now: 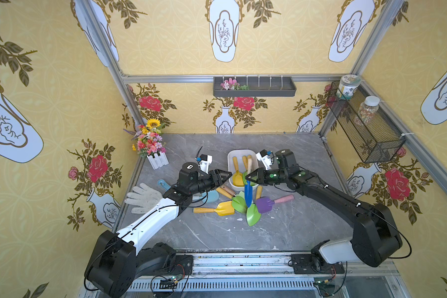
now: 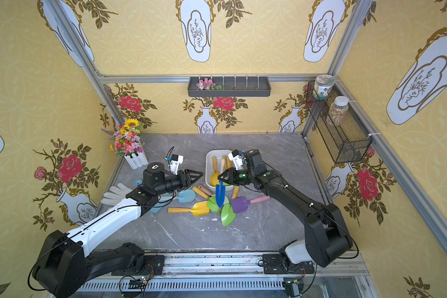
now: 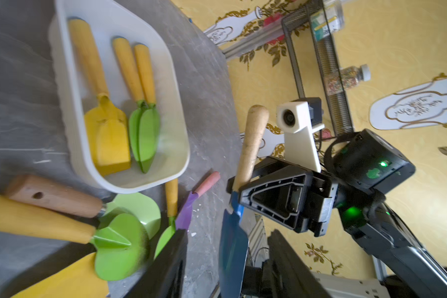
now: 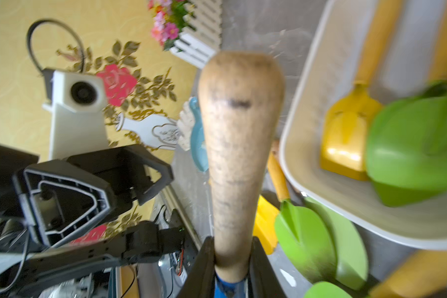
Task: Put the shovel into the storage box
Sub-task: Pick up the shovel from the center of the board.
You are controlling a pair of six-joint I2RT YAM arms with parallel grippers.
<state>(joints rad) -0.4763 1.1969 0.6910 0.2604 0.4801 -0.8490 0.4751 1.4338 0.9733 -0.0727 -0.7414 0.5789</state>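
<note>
My right gripper (image 1: 247, 177) is shut on a blue shovel (image 1: 248, 192) at the foot of its tan wooden handle (image 4: 240, 154). The blade hangs down over a pile of shovels by the near end of the white storage box (image 1: 230, 157). The box (image 3: 62, 77) holds a yellow shovel (image 3: 109, 139) and two green ones (image 3: 145, 134). My left gripper (image 1: 230, 174) faces the right one, open. In the left wrist view its fingers (image 3: 170, 258) stand on either side of the blue blade (image 3: 232, 247) without touching it.
On the table lie a yellow shovel (image 1: 222, 209), green shovels (image 1: 252, 215), a purple one (image 1: 265, 203) and a light blue one (image 1: 209, 196). A white glove (image 1: 142, 197) and a flower pot (image 1: 152, 144) sit at the left. A wire basket (image 1: 364, 123) hangs on the right wall.
</note>
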